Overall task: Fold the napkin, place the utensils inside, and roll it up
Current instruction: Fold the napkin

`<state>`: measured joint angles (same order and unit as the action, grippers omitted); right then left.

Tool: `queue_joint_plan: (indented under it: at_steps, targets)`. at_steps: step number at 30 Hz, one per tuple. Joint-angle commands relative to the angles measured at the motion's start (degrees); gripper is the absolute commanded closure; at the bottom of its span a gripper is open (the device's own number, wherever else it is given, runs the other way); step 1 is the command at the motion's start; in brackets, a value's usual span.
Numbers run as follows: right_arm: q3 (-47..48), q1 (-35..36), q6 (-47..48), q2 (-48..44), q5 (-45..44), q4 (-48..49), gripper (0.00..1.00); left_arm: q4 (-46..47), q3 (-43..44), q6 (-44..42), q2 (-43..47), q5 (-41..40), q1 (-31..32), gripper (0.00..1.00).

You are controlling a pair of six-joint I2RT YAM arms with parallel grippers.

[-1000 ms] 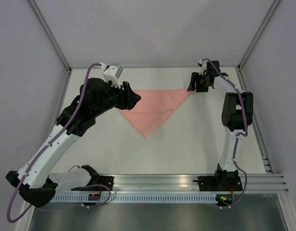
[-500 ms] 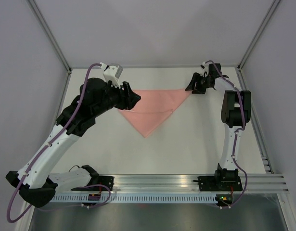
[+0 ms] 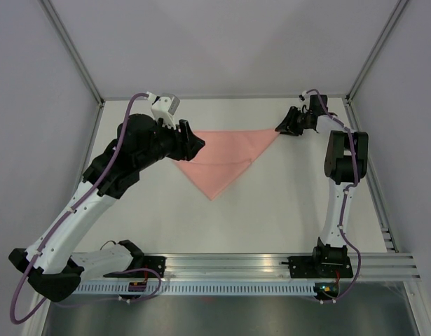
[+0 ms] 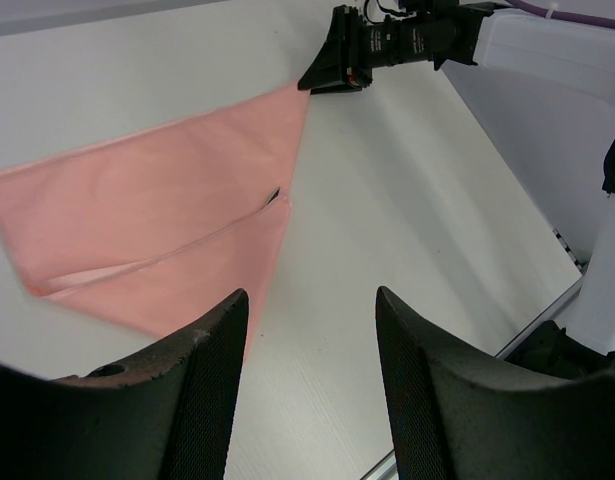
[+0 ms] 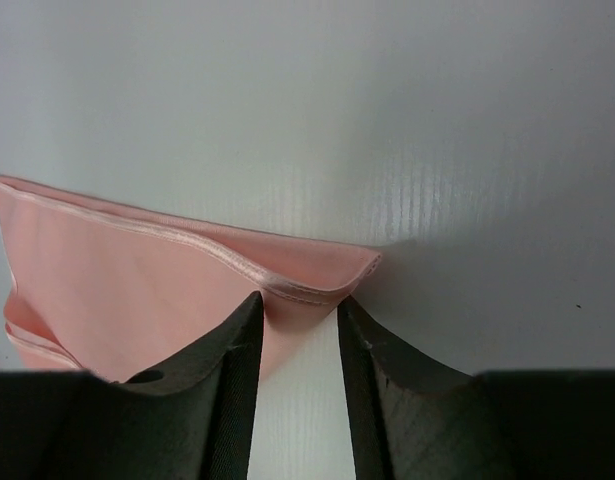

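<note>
Napkin (image 3: 222, 157), salmon-pink, lies folded into a triangle on the white tabletop (image 3: 271, 203), long edge toward the far side and point toward the arms. At its left corner the left pincer (image 4: 309, 300) hovers with its jaws spread wide, holding nothing. At the right corner the right pincer (image 5: 297, 300) has its jaws a narrow gap apart, straddling the hemmed tip; whether they touch the cloth is hard to tell.

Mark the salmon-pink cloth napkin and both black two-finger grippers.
Salmon-pink cloth napkin (image 3: 222, 152): top external view, middle of the folded triangle.
Left gripper (image 4: 309, 300): left wrist view, midway between fingertips.
Right gripper (image 5: 299, 305): right wrist view, midway between fingertips.
</note>
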<state>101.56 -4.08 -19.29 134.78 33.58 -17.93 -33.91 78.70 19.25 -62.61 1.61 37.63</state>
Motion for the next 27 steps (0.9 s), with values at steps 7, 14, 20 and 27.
queue_joint_plan:
  at_steps: [7,14,20,27]
  targets:
    - [-2.06,0.03,-2.25,0.93,0.52,3.60,0.78,1.13,-0.12,-1.84,-0.14,-0.20,-0.10,0.41]
    - [-4.00,0.12,-0.93,-3.99,0.78,7.12,0.88,1.13,-0.12,-1.93,-0.32,-0.20,-0.10,0.41]
    - [-7.16,1.35,3.72,-10.32,0.34,8.44,0.87,1.65,-0.12,-1.58,-0.76,-0.20,-0.10,0.41]
    - [-10.15,6.08,9.96,-16.47,-1.68,8.62,0.88,1.92,-0.12,-0.97,-0.67,0.24,-0.10,0.41]
